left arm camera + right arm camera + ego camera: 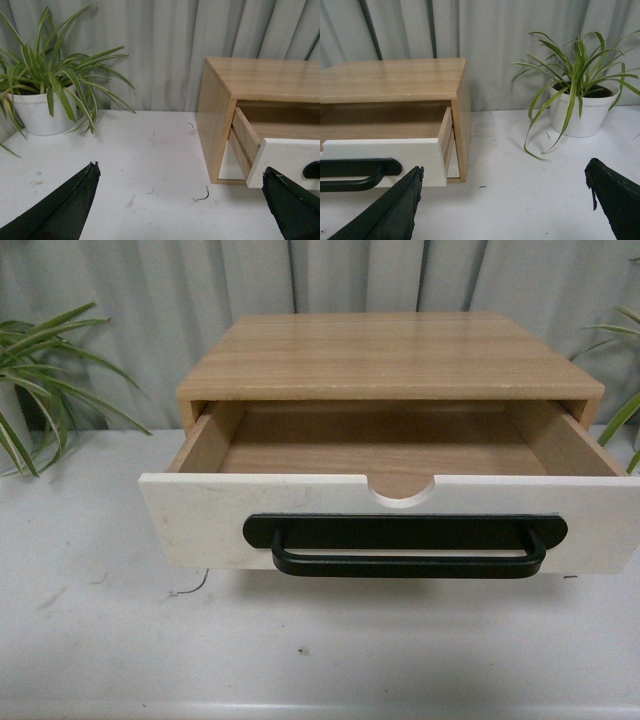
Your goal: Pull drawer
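Nearest the robot in the front view lies a bare stretch of the white table [100,640], marked with a few dark specks and a small curl of wire under the drawer's left end. Neither arm shows there. In the wrist views the left gripper [182,200] and the right gripper [505,200] both hang above the table with their dark fingers spread wide and nothing between them, the left one off the drawer's left end, the right one off its right end, neither touching it.

Next comes the drawer [200,515], drawn well out of its cabinet toward the table's near edge. Its white front faces the robot, with the long black bar handle [405,545] across the middle and a semicircular notch cut in the top edge. Behind the front the light wood inside is open to view and holds nothing.

The wooden cabinet [390,355] stands farther back. Toward the far corners are a left potted plant [42,97] and a right potted plant [582,102], before a grey curtain [300,280]
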`<state>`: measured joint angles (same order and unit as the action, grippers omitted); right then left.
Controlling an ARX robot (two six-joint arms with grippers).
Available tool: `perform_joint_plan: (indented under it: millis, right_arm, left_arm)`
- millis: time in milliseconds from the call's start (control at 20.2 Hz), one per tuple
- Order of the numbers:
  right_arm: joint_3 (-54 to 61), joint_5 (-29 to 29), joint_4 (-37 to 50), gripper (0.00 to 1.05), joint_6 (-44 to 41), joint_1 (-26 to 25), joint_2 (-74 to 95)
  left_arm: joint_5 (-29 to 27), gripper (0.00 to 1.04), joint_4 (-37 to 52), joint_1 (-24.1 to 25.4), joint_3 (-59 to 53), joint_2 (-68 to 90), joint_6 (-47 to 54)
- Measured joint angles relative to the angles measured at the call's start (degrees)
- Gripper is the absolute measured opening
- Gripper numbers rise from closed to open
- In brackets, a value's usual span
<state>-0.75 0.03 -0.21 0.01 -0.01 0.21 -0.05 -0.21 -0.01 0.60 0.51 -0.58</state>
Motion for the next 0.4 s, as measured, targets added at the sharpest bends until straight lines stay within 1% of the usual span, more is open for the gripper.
perform_joint_plan:
  millis: [50, 396]
  right_arm:
    - [0.0, 0.0, 0.0, 0.97, 0.0, 0.0, 0.0]
    - [0.0, 0.0, 0.0, 0.98, 0.0, 0.0, 0.0]
  left_arm:
    - [0.0, 0.97, 0.0, 0.0, 0.0, 0.0, 0.0]
    - [0.0, 0.98, 0.0, 0.0, 0.0, 0.0, 0.0]
